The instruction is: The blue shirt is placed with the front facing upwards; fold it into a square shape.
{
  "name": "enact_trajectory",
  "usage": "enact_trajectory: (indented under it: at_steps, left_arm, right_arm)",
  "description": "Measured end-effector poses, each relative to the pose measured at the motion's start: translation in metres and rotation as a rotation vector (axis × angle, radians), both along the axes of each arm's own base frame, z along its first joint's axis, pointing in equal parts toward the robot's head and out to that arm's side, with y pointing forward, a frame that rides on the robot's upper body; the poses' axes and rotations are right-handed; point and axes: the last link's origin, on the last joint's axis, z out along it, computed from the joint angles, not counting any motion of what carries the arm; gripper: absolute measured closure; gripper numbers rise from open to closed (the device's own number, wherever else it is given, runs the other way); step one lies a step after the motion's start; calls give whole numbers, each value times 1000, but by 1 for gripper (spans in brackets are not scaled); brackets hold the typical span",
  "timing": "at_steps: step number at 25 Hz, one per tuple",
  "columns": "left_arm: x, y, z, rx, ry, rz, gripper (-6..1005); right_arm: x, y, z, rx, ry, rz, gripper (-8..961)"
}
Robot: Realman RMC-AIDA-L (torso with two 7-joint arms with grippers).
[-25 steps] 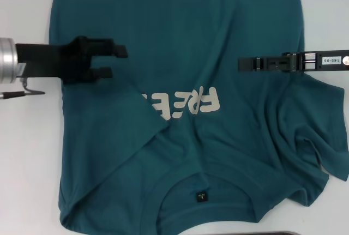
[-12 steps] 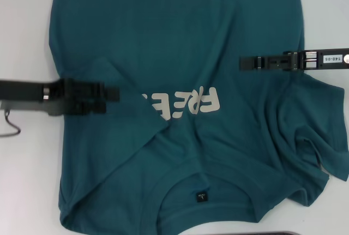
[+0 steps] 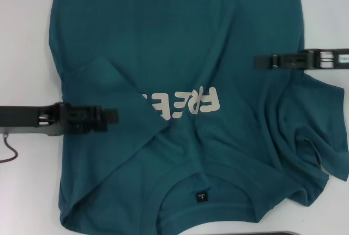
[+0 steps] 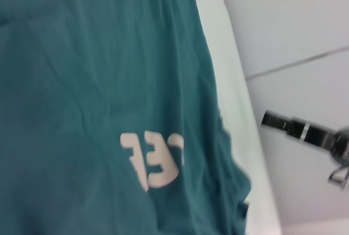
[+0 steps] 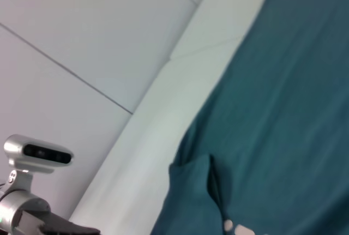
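Left gripper (image 3: pixel 112 116) found low over the left part of the blue shirt (image 3: pixel 180 44), reaching in from the shirt's left edge; fingers seen edge-on, so cannot tell whether wide or narrow. Nearer than this gripper: collar with small black neck label (image 3: pixel 202 196), opening toward the robot. Directly beneath and just beyond the gripper tip: left sleeve folded inward as a diagonal flap, its edge covering the end of the off-white "FREE" print (image 3: pixel 185 102). Print lying to the right of the left gripper, between the two grippers.

Right gripper (image 3: pixel 259 61) found farther out, over the shirt's right side, beyond and to the right of the print; also edge-on, opening not discernible. Right sleeve, nearer than this gripper, bunched and wrinkled, spread on the white table (image 3: pixel 24 38). Beyond both grippers: shirt body flat, running out of view.
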Motion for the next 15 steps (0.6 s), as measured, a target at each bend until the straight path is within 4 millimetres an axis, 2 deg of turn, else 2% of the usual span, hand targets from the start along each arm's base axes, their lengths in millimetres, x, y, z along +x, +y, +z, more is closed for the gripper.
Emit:
enact_trajectory:
  at_steps: [9,15]
  left_arm:
    - [-15,-4,27,119,-123,121,276]
    - [-15,-3,27,116,-126,147,276]
  right_arm:
    - [42,-37,51,-95,-39,-172,19]
    - [59,-50,64,-197,-185,-262,19]
